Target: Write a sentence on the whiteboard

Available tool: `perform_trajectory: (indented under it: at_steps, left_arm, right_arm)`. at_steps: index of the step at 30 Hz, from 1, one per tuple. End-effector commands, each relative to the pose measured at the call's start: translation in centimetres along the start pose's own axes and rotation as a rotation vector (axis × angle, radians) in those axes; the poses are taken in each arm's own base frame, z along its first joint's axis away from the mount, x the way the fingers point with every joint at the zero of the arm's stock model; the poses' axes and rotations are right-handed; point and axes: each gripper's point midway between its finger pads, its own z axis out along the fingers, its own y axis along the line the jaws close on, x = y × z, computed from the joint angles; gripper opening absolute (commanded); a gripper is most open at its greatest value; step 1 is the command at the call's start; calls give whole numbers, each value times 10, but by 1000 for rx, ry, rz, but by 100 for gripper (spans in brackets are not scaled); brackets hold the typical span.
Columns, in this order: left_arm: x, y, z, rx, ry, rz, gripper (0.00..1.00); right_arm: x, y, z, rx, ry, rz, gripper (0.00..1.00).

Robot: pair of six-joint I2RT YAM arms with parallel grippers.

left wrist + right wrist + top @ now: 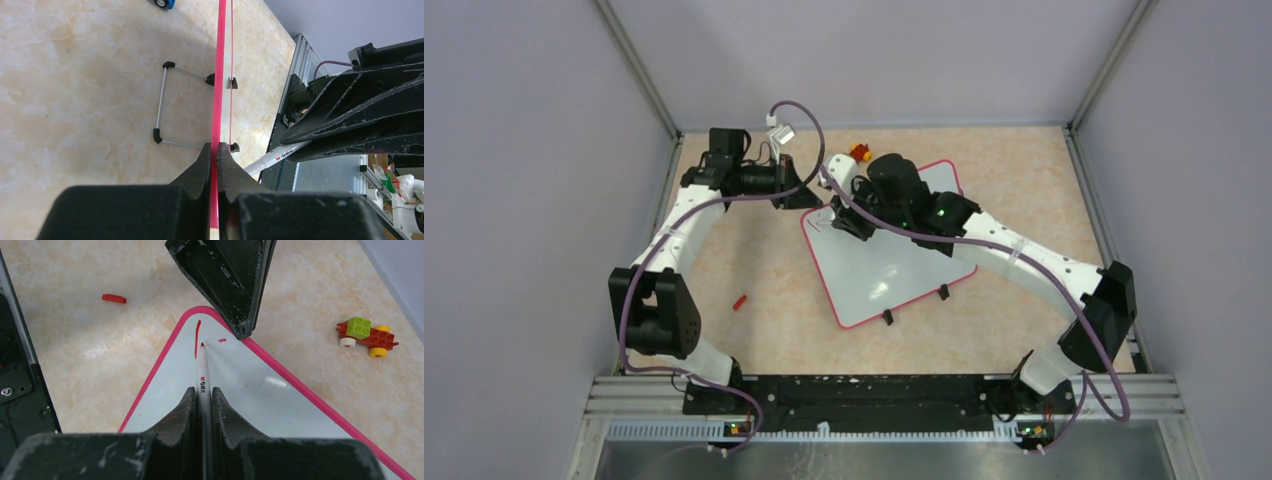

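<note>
Right tool (202,392) is clamped on the marker (202,371), its tip seemingly touching the whiteboard (260,405) near its far corner, beside one red stroke (197,337). Blank surface stretches back toward the right arm. Beyond, left tool (214,150) pinches the corner rim.

Bench: beige marbled tabletop (754,250), with soft glare patches showing in the wrist views; plain pale lilac-grey wall panels (874,50) enclose it on three sides; slim aluminium corner posts (639,70) at the far corners; ribbed aluminium rail (624,395) along the near edge.
</note>
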Motion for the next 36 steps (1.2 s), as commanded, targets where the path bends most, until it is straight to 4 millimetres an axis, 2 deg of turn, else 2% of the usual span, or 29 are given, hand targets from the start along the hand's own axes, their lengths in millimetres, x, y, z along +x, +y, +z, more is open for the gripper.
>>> perform_trajectory:
  at_steps: [1, 8, 16, 25, 32, 36]
  left_arm:
    - [2, -3, 7, 18, 22, 11, 0]
    - [2, -3, 7, 17, 23, 10, 0]
    - [1, -3, 8, 17, 24, 10, 0]
    - [0, -4, 7, 13, 23, 14, 0]
    - [1, -4, 7, 13, 23, 13, 0]
    - [0, -3, 8, 15, 25, 11, 0]
  right_arm:
    - [0, 9, 5, -28, 0, 2, 0]
    - [6, 15, 8, -47, 17, -2, 0]
    - [3, 11, 8, -27, 10, -7, 0]
    - [-9, -5, 5, 37, -17, -4, 0]
    - [-22, -26, -4, 95, -59, 25, 0]
    - [-26, -29, -7, 103, -73, 27, 0]
